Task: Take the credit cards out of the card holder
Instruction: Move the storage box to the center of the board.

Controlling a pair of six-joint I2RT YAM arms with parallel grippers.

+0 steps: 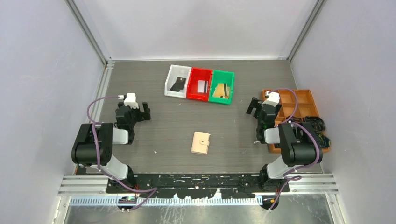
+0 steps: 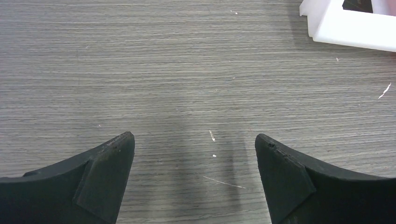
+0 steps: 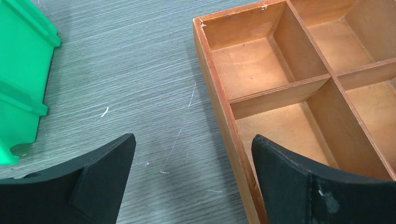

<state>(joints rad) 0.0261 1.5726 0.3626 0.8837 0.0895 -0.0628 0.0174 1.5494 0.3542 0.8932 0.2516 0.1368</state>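
**Top ext.**
- Card holder (image 1: 201, 143), tan, folded shut, flat on the table (image 1: 163, 130) at mid, between the two arms and touching neither.
- Three bins in a row at the far side:
  - white bin (image 1: 178, 81) w/ black card (image 1: 177, 85)
  - red bin (image 1: 200, 84) w/ white-grey card (image 1: 202, 87)
  - green bin (image 1: 222, 87) w/ gold card (image 1: 221, 90)
- Left gripper (image 1: 133, 111) is near the L edge, well apart from the holder.
- Right gripper (image 1: 264, 108) is at the L edge of the orange compartment tray (image 1: 303, 100).

**L wrist**
- Left gripper (image 2: 194, 154) jaws spread wide, nothing between, only bare woodgrain below.
- A corner of the white bin (image 2: 348, 28) shows top R.
- Holder not in shot.

**R wrist**
- Right gripper (image 3: 194, 158) jaws wide, empty.
- Tray (image 3: 271, 79) compartments are bare wood.
- Tray's L wall runs in front of the R finger.
- Side of the green bin (image 3: 21, 70) is at far L.
- Holder not in shot.
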